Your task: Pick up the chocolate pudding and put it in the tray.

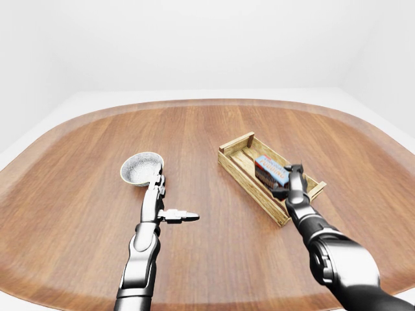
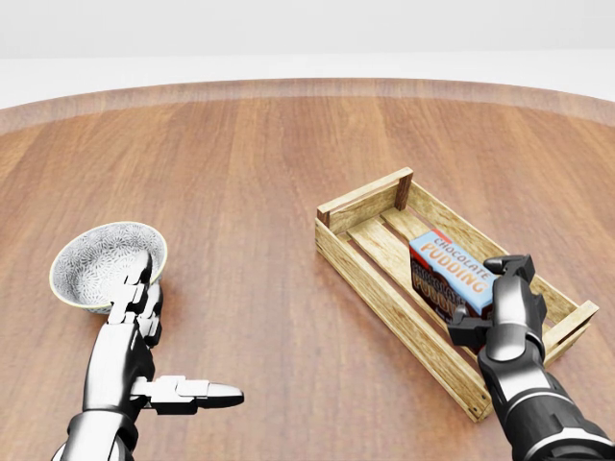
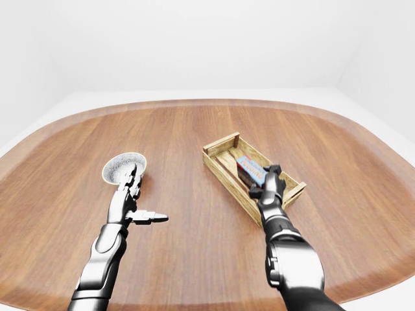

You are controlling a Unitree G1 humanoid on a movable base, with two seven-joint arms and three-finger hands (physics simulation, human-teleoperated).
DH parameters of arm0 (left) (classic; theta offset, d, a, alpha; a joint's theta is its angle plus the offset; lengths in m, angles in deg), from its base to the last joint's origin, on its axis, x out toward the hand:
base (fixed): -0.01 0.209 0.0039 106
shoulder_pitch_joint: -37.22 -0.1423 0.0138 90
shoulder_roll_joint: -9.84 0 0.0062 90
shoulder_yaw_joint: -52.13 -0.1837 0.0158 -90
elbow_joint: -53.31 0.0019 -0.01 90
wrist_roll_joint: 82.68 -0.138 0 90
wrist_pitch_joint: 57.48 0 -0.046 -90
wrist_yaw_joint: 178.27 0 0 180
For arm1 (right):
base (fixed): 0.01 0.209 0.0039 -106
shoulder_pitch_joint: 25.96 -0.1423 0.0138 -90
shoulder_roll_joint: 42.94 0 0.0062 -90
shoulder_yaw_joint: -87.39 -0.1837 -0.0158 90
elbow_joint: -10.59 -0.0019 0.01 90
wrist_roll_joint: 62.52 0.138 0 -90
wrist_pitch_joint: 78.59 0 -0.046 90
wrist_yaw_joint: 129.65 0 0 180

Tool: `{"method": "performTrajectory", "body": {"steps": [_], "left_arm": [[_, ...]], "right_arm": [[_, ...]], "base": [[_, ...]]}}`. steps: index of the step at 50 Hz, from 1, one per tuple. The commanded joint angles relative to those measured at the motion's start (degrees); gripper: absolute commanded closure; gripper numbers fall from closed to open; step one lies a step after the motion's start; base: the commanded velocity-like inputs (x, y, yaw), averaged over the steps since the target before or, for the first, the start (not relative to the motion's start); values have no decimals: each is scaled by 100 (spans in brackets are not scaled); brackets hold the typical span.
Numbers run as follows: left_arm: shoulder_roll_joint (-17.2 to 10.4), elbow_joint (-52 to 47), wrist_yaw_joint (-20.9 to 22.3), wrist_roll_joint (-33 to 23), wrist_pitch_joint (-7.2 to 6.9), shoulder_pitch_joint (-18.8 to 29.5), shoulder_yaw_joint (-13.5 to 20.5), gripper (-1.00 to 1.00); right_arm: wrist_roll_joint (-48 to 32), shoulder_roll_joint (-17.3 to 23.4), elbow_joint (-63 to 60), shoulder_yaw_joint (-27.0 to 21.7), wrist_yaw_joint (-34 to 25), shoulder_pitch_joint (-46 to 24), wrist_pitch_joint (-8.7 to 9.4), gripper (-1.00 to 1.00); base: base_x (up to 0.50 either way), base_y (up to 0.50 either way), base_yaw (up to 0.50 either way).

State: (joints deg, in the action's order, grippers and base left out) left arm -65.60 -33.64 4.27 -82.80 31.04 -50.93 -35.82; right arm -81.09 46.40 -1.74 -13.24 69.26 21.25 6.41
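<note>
Now, left-eye view: the wooden tray (image 1: 241,141) sits right of centre on the round wooden bench (image 1: 194,139). The chocolate pudding (image 1: 270,170) lies inside it, towards the tray's lower-right end. The right robot hand (image 1: 290,183) stands at the box's lower end; whether its fingers clamp the box I cannot tell at this size. The left robot hand (image 1: 161,202) hovers left of centre, just below a patterned bowl (image 1: 140,168), one finger pointing right, nothing held.

Head view: the pudding box (image 2: 450,272) is tilted on its long edge, label up, resting on the tray slats. The right robot hand (image 2: 500,303) has its dark fingers (image 2: 469,329) against the box's lower-right end, partly spread; a firm grip is not evident, so I log it as undetermined. The left robot hand (image 2: 159,360) is spread open, empty, with fingertips touching or just short of the bowl (image 2: 97,261) rim.

Right-eye view: same layout, shifted left; nothing new.

Risks, as judgement: if the right hand lifts away while a finger catches the box, the pudding could tip or be dragged over the tray's near wall (image 2: 404,322). That wall also stands close under the wrist, so a low retreat might nudge the tray. On the other side, a careless left-arm move could knock the bowl.
</note>
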Motion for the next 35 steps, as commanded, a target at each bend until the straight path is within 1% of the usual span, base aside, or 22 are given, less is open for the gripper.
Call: {"method": "performTrajectory", "body": {"steps": [1,27,29,30,31,32,34,35], "left_arm": [[7,-50,29,51,-57,-13,14,-100],[8,-51,26,51,-59,-14,14,-100],[6,-50,28,51,-58,-14,13,-100],[6,-50,29,52,-58,-14,13,-100],[7,-50,28,52,-58,-14,14,-100],[6,-50,28,51,-59,-14,13,-100],[6,-50,30,51,-59,-14,13,-100],[7,-50,29,51,-58,-14,14,-100]], "right_arm": [[79,-6,14,-4,163,21,-1,100],[74,1,13,-14,164,37,-1,100],[27,-44,38,-3,253,154,-1,100],[63,0,13,-26,170,46,-1,100],[70,7,11,-26,161,31,-1,95],[70,7,12,-24,160,31,-1,77],[67,1,11,-14,167,33,-1,55],[67,3,14,-14,168,29,-1,20]], "base": [[0,0,0],[0,0,0],[0,0,0],[0,0,0],[0,0,0],[0,0,0],[0,0,0],[0,0,0]]}}
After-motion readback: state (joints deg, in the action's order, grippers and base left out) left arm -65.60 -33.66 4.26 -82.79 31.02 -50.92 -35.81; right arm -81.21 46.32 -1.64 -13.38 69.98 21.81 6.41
